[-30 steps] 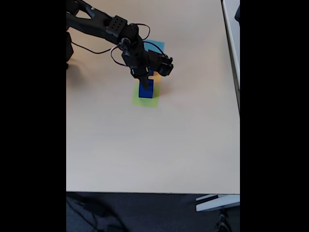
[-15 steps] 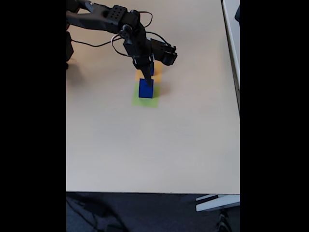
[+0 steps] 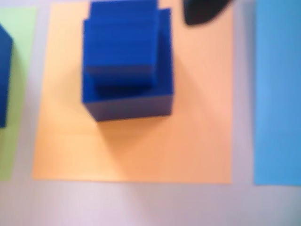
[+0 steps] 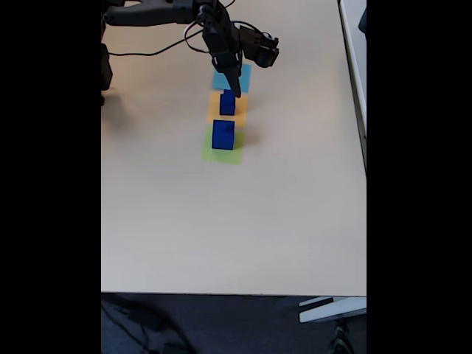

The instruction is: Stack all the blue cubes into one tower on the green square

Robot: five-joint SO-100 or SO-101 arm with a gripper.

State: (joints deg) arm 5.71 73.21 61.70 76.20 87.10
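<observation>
While judging the tool (image 4: 236,90) in the fixed view, cannot tell whether spread or pressed together; hangs tip-down near the top edge of the surface (image 4: 221,236), apparently with nothing pinched. Just one dark fingertip (image 3: 202,12) at the top of the wrist view, blurred. Directly below and slightly toward the bottom edge in the fixed view: two of the blue cubes, a smaller cube (image 3: 123,44) sitting on a larger cube (image 3: 131,101), both on the orange square (image 3: 131,150) and not yet where wanted. Apart from the tool, no contact visible. Further out, toward the bottom edge of the surface, a third cube (image 4: 223,134) on the green square (image 4: 221,156), cut off at the left edge of the wrist view (image 3: 3,80). Beyond the orange square on the other side, nearer the top edge, the light-blue square (image 3: 277,94), bare in the wrist view. Probably light and rigid, these cubes, with flat, smooth faces: easy to lift, though likely to slip or twist if caught by a corner. Best taken across two opposite side faces, squarely, starting with the smaller top cube or low on the larger one if moving the pair together. Little risk of breakage; more risk of knocking the pair apart or nudging the cube already on the green square while setting down.
</observation>
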